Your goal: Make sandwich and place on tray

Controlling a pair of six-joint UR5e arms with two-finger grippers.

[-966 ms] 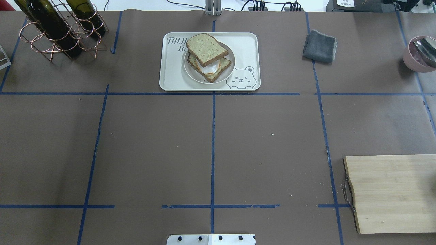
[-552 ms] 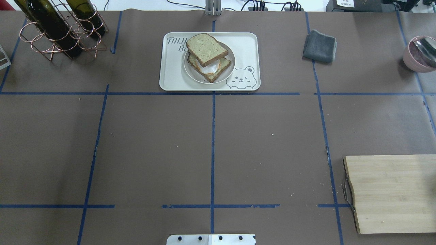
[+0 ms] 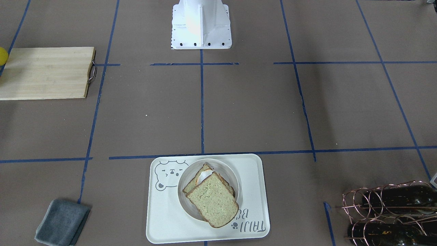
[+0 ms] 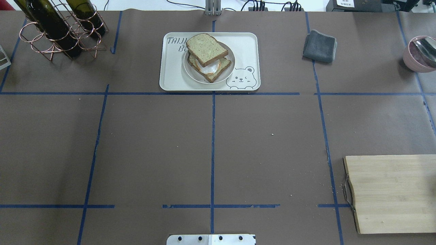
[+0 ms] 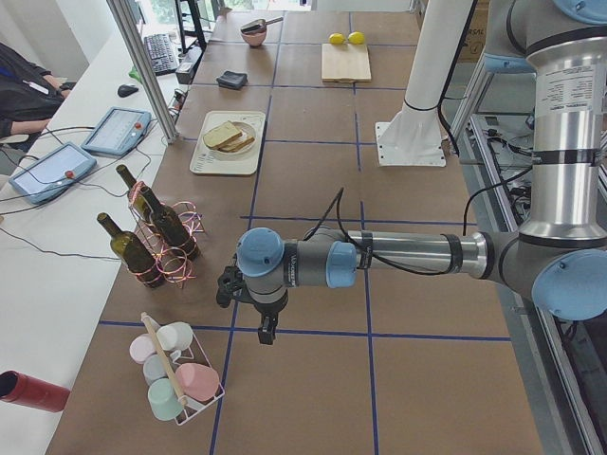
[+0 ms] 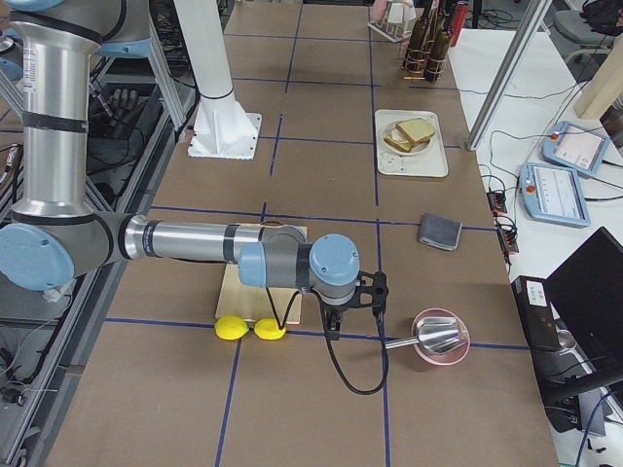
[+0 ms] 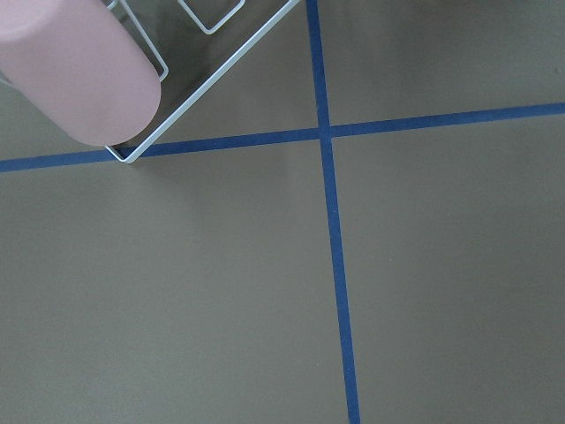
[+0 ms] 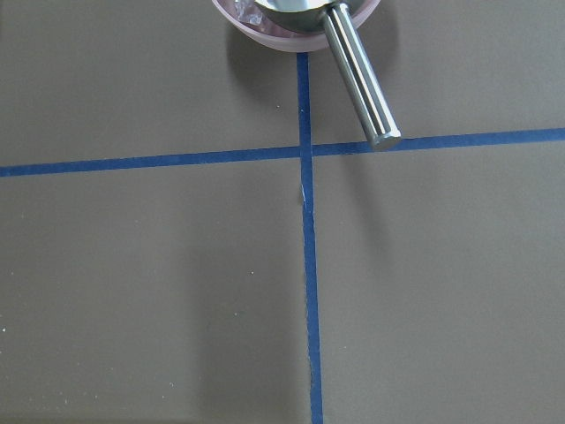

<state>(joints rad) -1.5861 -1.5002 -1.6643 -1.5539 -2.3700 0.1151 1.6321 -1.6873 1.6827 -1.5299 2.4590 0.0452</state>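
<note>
So the sandwich [image 4: 207, 56] is two square brown-crusted slices of greenish bread with a white fried egg peeking out between them, the top slice skewed off the bottom one. It sits in a small round white dish [image 4: 225, 75]. That dish rests on the big cream rectangular tray [image 4: 245, 44] with the grey bear face, roughly mid-tray and covering part of the lettering.

Everything else, going from the tray:
- A folded grey cloth [image 4: 320, 46] lies a fair way off on the robot's right.
- Further out past that cloth is a pink bowl with a shiny metal scoop [image 4: 419, 54].
- A pale wooden cutting board [image 4: 391, 194] is also off to the right, but much closer to the robot.
- A copper wire rack holding dark green wine bottles [image 4: 58, 30] stands off the tray's left side.

Both arms are nowhere near the tray. The left gripper [image 5: 267, 330] hangs over bare table beyond the bottle rack, near a white wire basket of pastel cups [image 5: 175, 374]. The right gripper [image 6: 330, 324] hangs at the opposite end, between the pink bowl and two yellow lemons [image 6: 251, 329]. I honestly can't tell whether either claw is spread or pressed together, since only the side cameras catch them.
</note>
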